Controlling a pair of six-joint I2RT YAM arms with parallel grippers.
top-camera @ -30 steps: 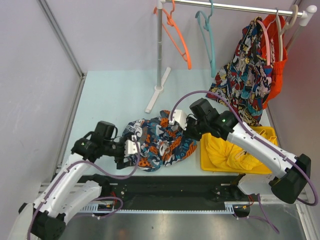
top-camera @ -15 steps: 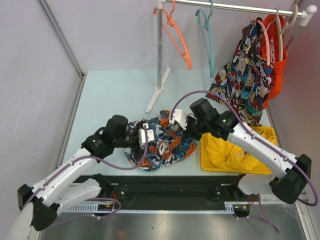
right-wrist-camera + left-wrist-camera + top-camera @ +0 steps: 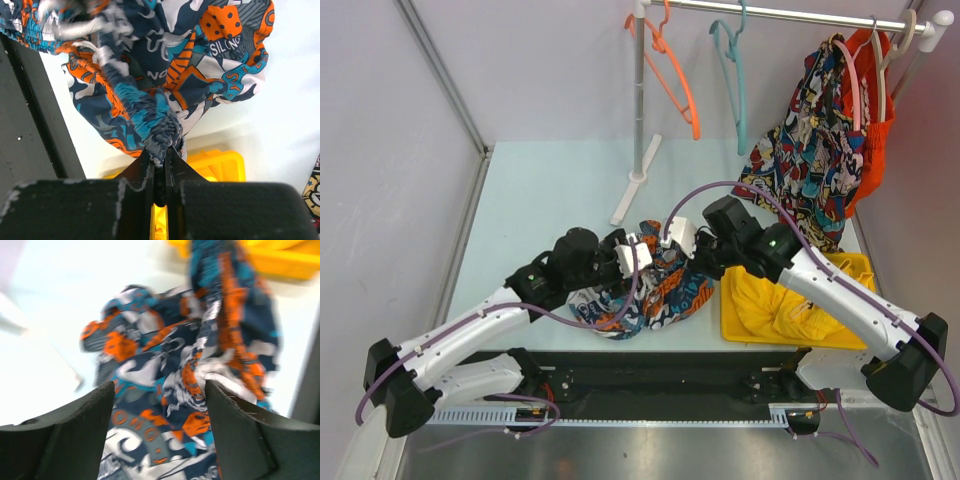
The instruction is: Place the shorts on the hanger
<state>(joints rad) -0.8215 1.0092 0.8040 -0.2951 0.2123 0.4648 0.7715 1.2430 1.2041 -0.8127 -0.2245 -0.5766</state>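
The shorts [image 3: 655,290], with a navy, teal, orange and white print, lie bunched on the table's near middle. They also show in the left wrist view [image 3: 165,370] and the right wrist view [image 3: 165,60]. My right gripper [image 3: 672,243] is shut on the elastic waistband [image 3: 160,125] and lifts that edge. My left gripper [image 3: 638,255] is open, its fingers [image 3: 60,440] spread just above the fabric near the white drawstring [image 3: 215,372]. The teal hanger [image 3: 735,70] hangs from the rail [image 3: 800,14] at the back, apart from both grippers.
An orange hanger [image 3: 675,75] hangs on the rail left of the teal one. Comic-print shorts on a pink hanger [image 3: 815,150] hang at the right end. A yellow tray [image 3: 850,265] with a yellow garment [image 3: 770,300] sits right of the shorts. The white rack foot [image 3: 635,185] stands behind.
My left arm has swung right and forward, from the shorts' left edge to over their middle beside the right gripper. The right gripper has kept its hold, nearly still.
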